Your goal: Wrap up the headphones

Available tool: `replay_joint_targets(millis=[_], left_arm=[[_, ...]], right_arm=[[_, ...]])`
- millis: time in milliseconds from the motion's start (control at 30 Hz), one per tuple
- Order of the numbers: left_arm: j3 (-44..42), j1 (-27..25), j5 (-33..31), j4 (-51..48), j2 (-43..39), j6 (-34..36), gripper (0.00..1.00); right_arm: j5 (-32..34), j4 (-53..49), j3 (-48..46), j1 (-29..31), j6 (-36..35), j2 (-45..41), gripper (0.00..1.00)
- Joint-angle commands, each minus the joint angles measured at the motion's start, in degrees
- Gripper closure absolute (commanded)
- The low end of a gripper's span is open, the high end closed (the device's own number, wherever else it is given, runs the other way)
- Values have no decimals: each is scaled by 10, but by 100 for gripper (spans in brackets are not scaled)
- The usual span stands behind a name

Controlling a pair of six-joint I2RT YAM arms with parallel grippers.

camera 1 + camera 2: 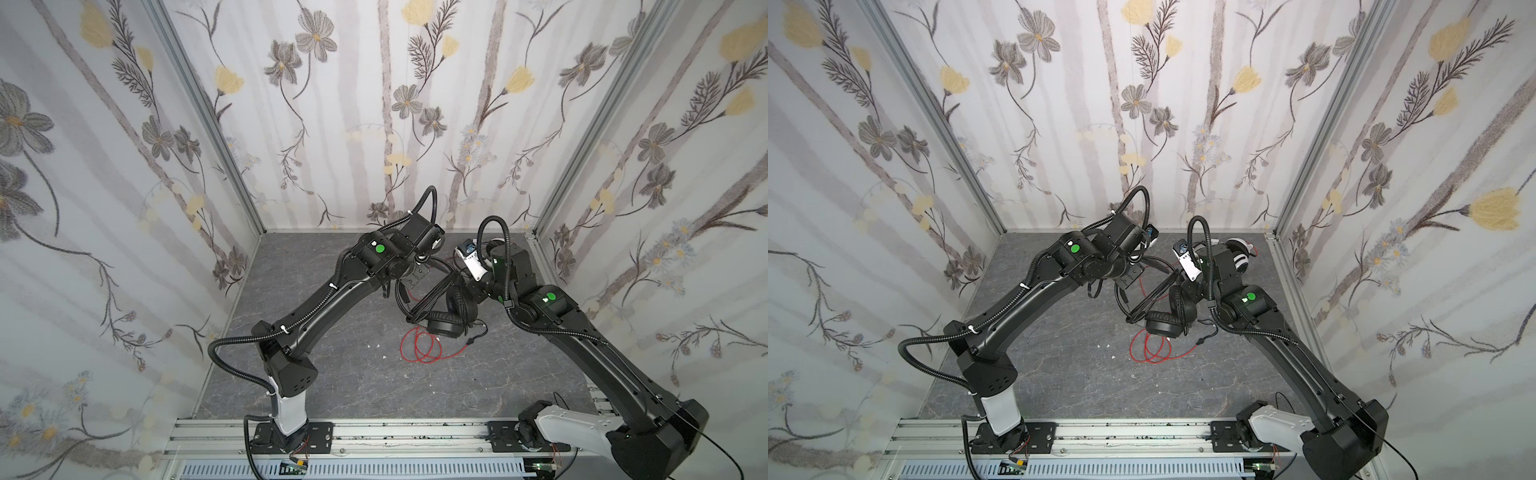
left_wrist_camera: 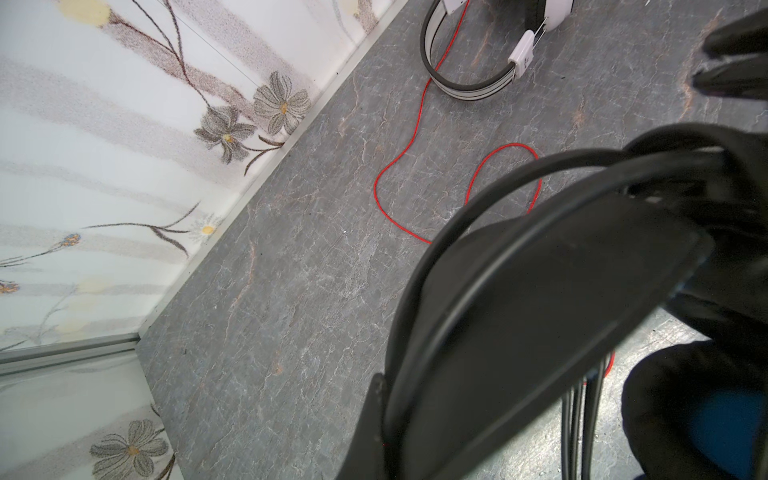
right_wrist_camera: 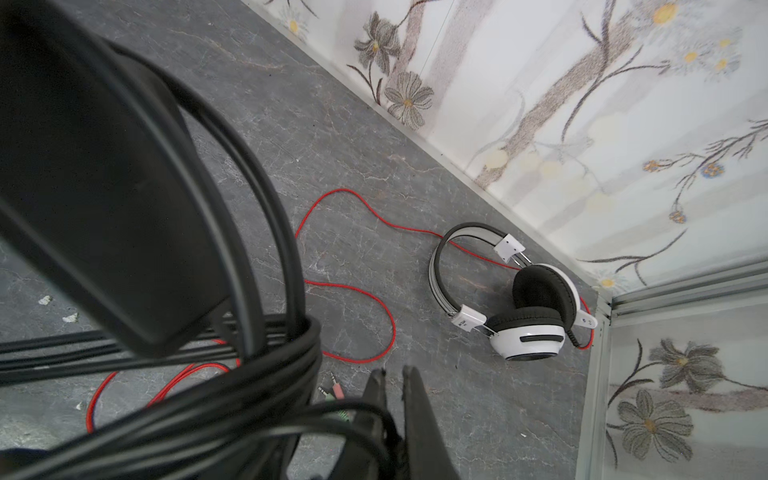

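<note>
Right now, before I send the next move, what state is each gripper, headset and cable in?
black headphones: headband gripped, cable partly wound on.
black cable: several turns over that headband.
left gripper: shut on the black headphones.
right gripper: shut on the black cable.
white headphones: lying on the table, unwrapped.
red cable: loose loops on the table.

Two black arms [image 1: 332,299], green round stickers [image 1: 379,249], ribbed black conduits [image 1: 232,345], white base links [image 1: 289,411].
</note>
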Motion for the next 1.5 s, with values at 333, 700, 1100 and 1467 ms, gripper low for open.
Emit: replay_joint_targets(millis=[333,700,1100,1467], left_arm=[[9,-1,48,9,-4,-6,100],[22,0,51,10,-1,0,100],[26,-2,57,10,-3,2,100],[21,-2,60,13,0,-3,100]], right_arm=[[-1,-7,8,-24,57,11,78],[-27,-4,-12,-56,70,12,80],[-70,-1,-27,-94,94,20,97],[-100,-1,-26,-101,96,22,87]])
